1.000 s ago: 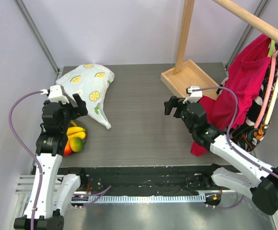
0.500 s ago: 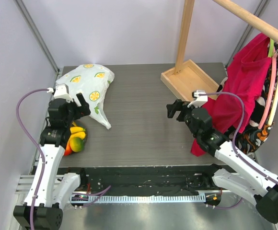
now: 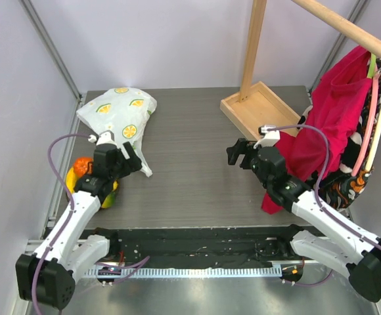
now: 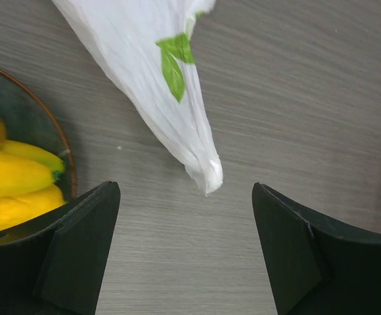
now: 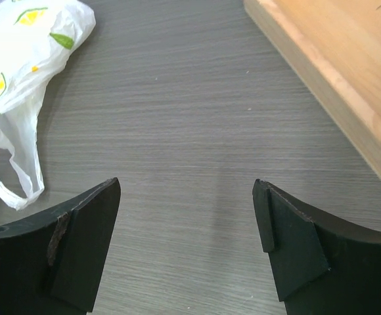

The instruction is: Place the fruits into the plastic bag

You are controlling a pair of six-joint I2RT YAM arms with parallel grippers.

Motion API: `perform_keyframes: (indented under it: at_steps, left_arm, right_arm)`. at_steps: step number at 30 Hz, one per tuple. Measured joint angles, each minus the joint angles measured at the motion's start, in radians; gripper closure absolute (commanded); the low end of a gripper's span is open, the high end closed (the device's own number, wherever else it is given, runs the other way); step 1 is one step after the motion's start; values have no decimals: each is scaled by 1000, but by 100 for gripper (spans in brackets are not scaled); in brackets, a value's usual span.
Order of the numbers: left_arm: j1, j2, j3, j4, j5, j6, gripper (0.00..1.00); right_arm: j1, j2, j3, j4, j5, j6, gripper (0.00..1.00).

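The white plastic bag (image 3: pixel 119 111) with lemon prints lies flat at the table's back left, its handle end trailing toward the front (image 4: pixel 177 111); it also shows in the right wrist view (image 5: pixel 20 79). The fruits sit on a round plate at the left edge: an orange one (image 3: pixel 81 165), yellow bananas (image 4: pixel 13 184) and a green-yellow one (image 3: pixel 109 199), partly hidden by my left arm. My left gripper (image 3: pixel 130 164) is open and empty, just short of the bag's handle tip. My right gripper (image 3: pixel 238 152) is open and empty over the bare middle of the table.
The plate's rim (image 4: pixel 58 141) lies just left of my left fingers. A wooden tray base (image 3: pixel 259 108) with an upright post stands back right. A red cloth (image 3: pixel 335 125) hangs on hangers from a wooden rail at the right.
My left arm has swung down and right, off the plate, so the gripper now sits by the bag's handle tip and the orange fruit is uncovered. The right gripper shifted slightly.
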Motion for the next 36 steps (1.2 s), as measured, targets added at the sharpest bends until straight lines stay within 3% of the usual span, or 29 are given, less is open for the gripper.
perform_keyframes:
  at_steps: [6,13,19,22,25,26,28,36]
  left_arm:
    - [-97,77,-43,66,-13,-89,14]
    - [-97,168,-67,179,6,-153,17]
    - [-97,313,-67,264,47,-198,26]
    - [-97,361,-67,293,58,-210,40]
    - [-97,393,-67,321,64,-224,70]
    - [-97,404,-67,331,64,-223,86]
    - [-97,425,-66,348,68,-219,97]
    - [-97,375,42,254,101,-131,100]
  right_arm:
    - [0,49,-1,23,-75,49,12]
    - [0,51,-16,80,-165,90,12]
    - [0,76,-16,87,-192,84,12]
    - [0,82,-16,87,-194,80,12]
    - [0,82,-16,88,-194,77,12]
    - [0,82,-16,88,-194,76,12]
    - [0,82,-16,88,-194,74,12]
    - [0,79,-16,57,-195,60,12]
